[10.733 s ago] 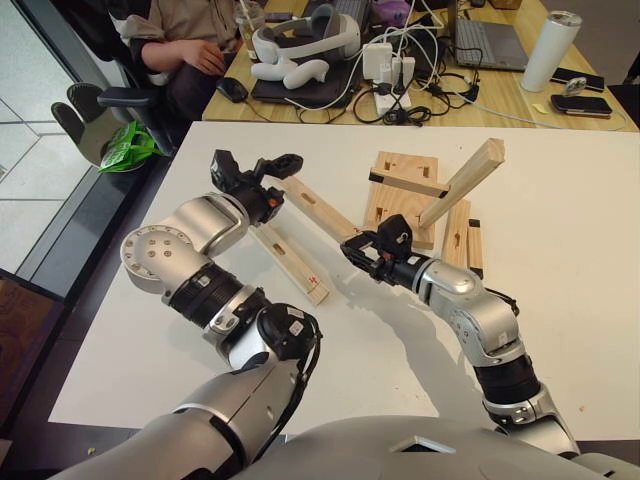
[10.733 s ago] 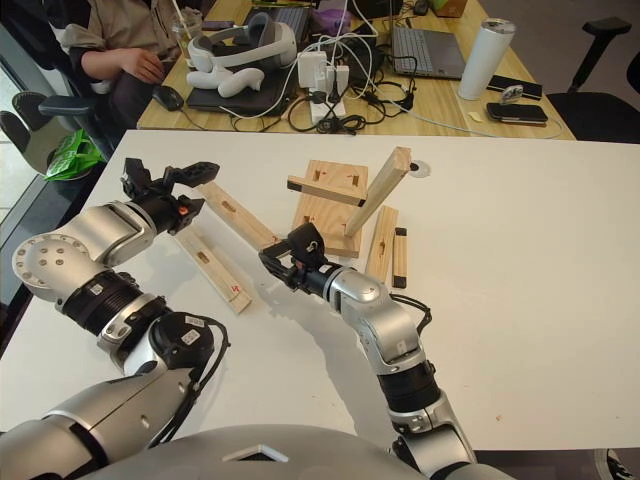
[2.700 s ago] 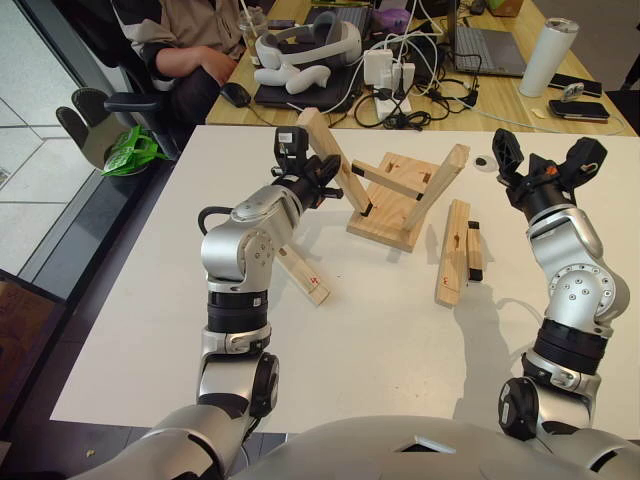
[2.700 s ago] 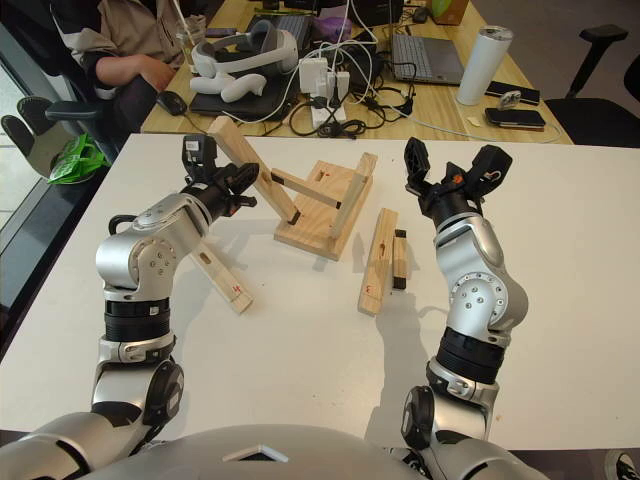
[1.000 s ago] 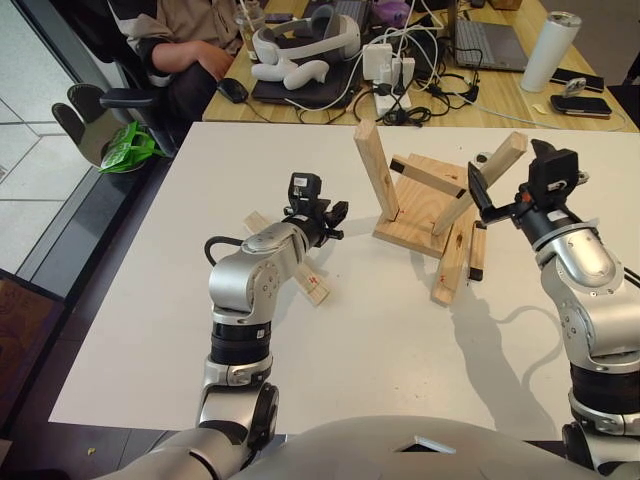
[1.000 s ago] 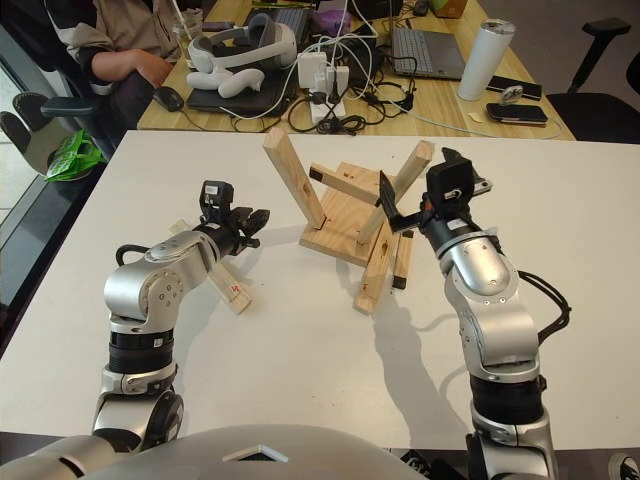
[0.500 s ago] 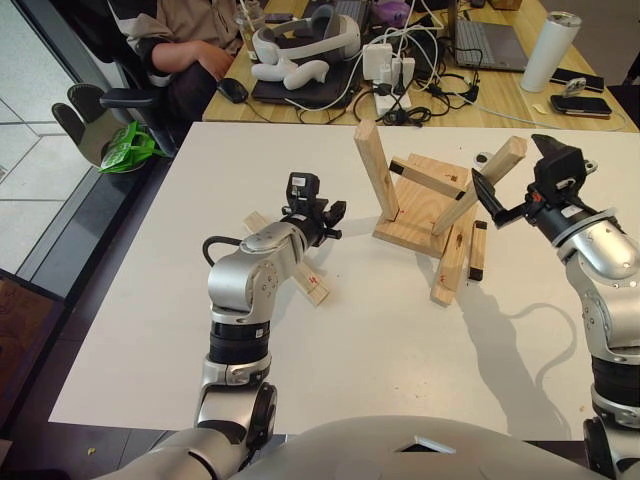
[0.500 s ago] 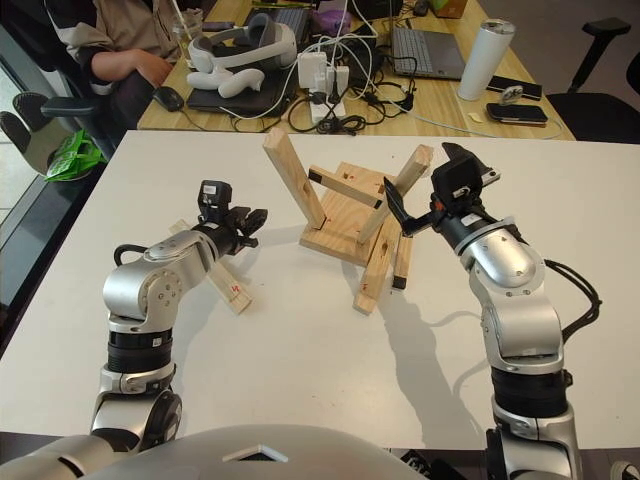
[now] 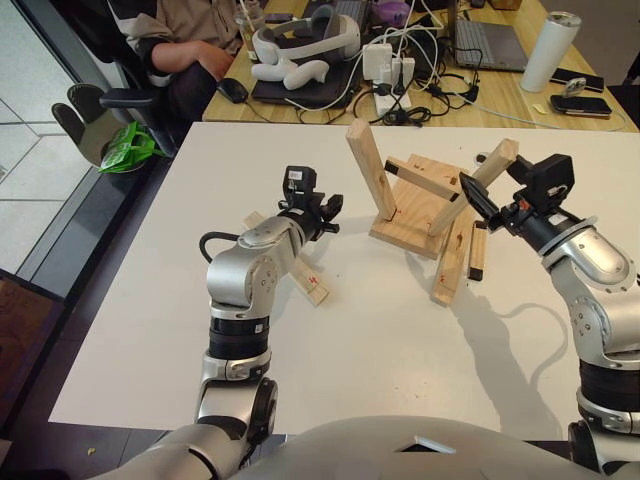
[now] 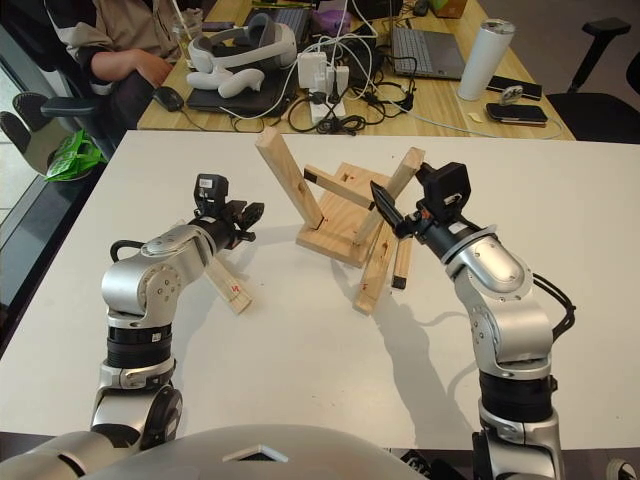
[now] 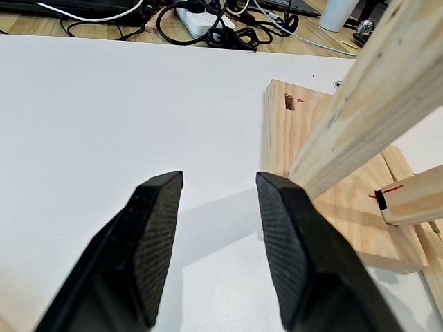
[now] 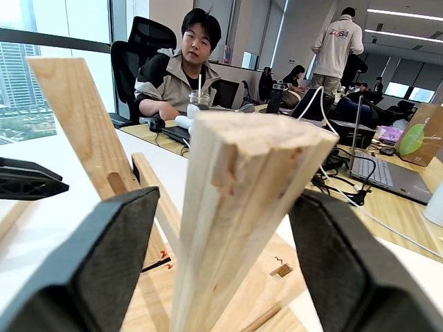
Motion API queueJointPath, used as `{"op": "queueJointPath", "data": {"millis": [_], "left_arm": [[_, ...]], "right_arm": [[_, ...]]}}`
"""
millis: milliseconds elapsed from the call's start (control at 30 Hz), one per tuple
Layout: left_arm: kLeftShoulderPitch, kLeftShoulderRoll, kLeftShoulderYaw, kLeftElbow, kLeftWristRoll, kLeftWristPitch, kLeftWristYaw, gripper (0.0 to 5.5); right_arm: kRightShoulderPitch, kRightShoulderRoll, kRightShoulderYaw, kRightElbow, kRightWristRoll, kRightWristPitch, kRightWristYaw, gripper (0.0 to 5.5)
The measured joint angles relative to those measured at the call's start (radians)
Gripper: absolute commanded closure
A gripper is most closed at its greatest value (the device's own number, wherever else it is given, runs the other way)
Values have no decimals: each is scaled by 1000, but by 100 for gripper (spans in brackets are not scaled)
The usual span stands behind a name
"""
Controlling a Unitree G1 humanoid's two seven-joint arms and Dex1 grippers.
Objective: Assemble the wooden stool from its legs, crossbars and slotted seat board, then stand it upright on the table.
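Bench, left part: the white bench point(image 9: 350, 360) has its left edge well clear of the parts, with a wide bare stretch along the near side.
Loose leg: a loose leg point(image 9: 305, 282) lies flat and slantwise on the bench, partly under the left forearm.
Left claw: the left claw point(image 11: 218, 183) stands open and holds nothing. It hovers over bare bench between the loose leg and the stool parts, pointing toward the seat board and apart from it.
Seat board: the seat board point(image 9: 410, 215) lies at mid-bench toward the far edge. It carries an upright leg point(image 9: 370, 170) on its left and a slanted leg point(image 9: 490, 163) on its right. A crossbar point(image 9: 425, 172) spans between them.
Spare parts: a second loose leg point(image 9: 450, 262) lies against the board's near right side, with a short bar point(image 9: 477, 250) just beside it.
Right claw: the right claw point(image 12: 227, 207) is spread around the top of the slanted leg, one pad on each side. No pad is seen pressing the wood.
Bench, right part: bare surface runs to the right edge.
Far edge: a wooden desk point(image 9: 520, 105) abuts it, carrying cables, a headset and a tumbler.
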State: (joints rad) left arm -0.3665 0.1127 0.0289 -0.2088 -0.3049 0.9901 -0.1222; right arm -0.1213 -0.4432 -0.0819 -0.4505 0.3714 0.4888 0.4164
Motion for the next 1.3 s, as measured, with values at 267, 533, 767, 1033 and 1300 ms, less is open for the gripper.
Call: {"op": "queueJointPath", "data": {"millis": [267, 533, 767, 1033, 1300], "left_arm": [[0, 4, 0, 1, 2, -1, -1, 352], [-1, 36, -2, 4, 2, -1, -24, 352], [-1, 40, -13, 4, 2, -1, -36, 352], [-1, 45, -20, 17, 2, -2, -45, 352], [146, 322, 49, 15, -79, -177, -425, 289]], "right_arm": [[13, 1, -20, -12, 102, 24, 73, 331], [-48, -51, -44, 158, 191, -26, 268, 332], [-151, -132, -2, 350, 178, -136, 477, 332], [-275, -195, 27, 553, 151, -205, 648, 332], [-273, -194, 20, 570, 143, -225, 640, 332]]}}
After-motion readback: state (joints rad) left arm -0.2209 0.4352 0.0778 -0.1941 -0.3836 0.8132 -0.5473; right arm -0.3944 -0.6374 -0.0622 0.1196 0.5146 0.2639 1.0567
